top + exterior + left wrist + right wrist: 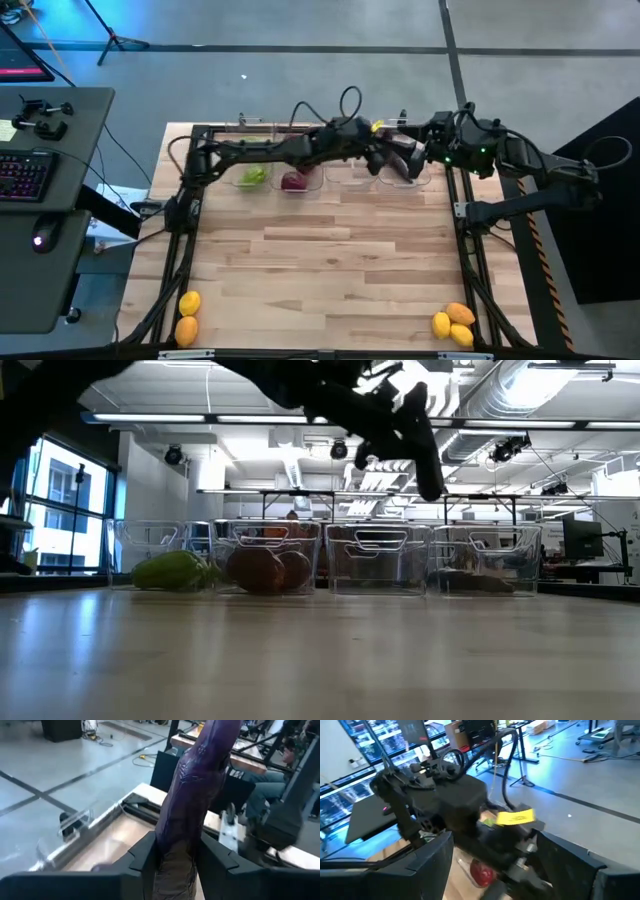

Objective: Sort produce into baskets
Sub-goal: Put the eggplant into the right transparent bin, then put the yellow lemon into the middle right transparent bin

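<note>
My left gripper (175, 847) is shut on a long dark purple eggplant (192, 795). It hangs over the right-hand baskets at the table's far edge (385, 160). Four clear baskets (378, 560) stand in a row there. A green pepper (253, 176) lies in the left-most basket and dark red produce (295, 181) in the one beside it. My right gripper (500, 870) (422, 152) is open and empty, just right of my left gripper and facing it. Yellow and orange pieces lie at the near left corner (187, 315) and the near right corner (453, 323). My left gripper pinches the eggplant between its two fingers, on the eggplant's two sides near one end (172, 855). The rest of the eggplant sticks out past the fingertips, along the fingers. It is lifted clear, above the baskets.
A black metal frame (185, 230) runs around the table's edges. The wooden tabletop (330, 270) spreads between the baskets and the near corners. A dark piece lies in the right-most basket (480, 582). A desk with a keyboard (25, 175) stands left of the table.
</note>
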Controlling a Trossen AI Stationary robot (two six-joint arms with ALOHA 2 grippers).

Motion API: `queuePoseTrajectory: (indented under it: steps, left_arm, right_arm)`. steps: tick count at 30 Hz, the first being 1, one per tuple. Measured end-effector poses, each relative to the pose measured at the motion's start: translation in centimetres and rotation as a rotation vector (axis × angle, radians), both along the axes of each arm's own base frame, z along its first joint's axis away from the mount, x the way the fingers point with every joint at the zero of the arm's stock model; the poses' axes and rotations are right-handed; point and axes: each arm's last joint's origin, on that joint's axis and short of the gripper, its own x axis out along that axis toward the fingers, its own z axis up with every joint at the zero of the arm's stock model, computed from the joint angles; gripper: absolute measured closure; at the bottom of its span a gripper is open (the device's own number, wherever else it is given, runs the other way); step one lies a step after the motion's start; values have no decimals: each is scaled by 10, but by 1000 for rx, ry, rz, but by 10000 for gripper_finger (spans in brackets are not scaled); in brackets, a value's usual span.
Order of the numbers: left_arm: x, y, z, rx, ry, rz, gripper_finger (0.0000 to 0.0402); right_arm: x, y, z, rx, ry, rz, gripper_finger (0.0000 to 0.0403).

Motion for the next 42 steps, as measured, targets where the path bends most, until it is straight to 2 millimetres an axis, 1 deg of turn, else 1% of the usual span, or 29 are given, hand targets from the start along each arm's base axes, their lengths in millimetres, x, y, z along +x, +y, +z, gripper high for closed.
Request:
queuePoseTrajectory:
  steps: [4,7,9,12,15,17,18,21,24,27,30,32,34,37,39,40,42]
  left_arm:
    - [21,15,-13,3,-5,14,279]
    - [31,18,-20,-24,7,-12,247]
    - [34,17,-16,-36,12,-37,224]
    - [33,15,-4,-5,38,-57,192]
    - [28,14,4,28,127,-77,168]
    - [18,15,10,26,218,-84,161]
    - [12,15,16,27,252,-94,160]
    - [-13,14,34,-18,370,-137,159]
    - [-38,11,46,-95,495,-174,159]
    - [-55,1,57,-147,556,-184,158]
    - [-68,-16,82,-131,526,-217,158]
    - [-78,-30,101,-108,485,-242,158]
    - [-89,-45,121,-82,434,-270,158]
    - [-106,-71,147,-45,372,-319,158]
    - [-117,-86,157,-18,340,-344,158]
    - [-123,-92,158,-14,329,-352,158]
    - [-131,-100,153,-33,324,-351,158]
  right_arm:
    - [0,0,0,-3,0,-11,126]
    - [0,0,0,-7,3,-9,126]
    - [0,0,0,-20,9,-5,126]
    - [-1,0,0,-40,19,-1,126]
    - [-3,0,1,-66,28,6,126]
    - [-6,0,2,-67,26,7,126]
    - [-8,1,2,-54,27,16,126]
    - [-17,4,-6,67,78,69,126]
    - [-24,13,-24,244,233,134,126]
    - [-29,26,-42,380,403,129,126]
    - [-28,43,-50,443,483,132,126]
    - [-24,57,-54,456,496,150,126]
    - [-18,74,-61,450,512,167,126]
    - [-11,101,-88,469,568,191,126]
    - [-9,118,-111,524,603,201,126]
    - [-9,127,-122,563,621,206,126]
    - [-10,141,-141,655,654,213,126]
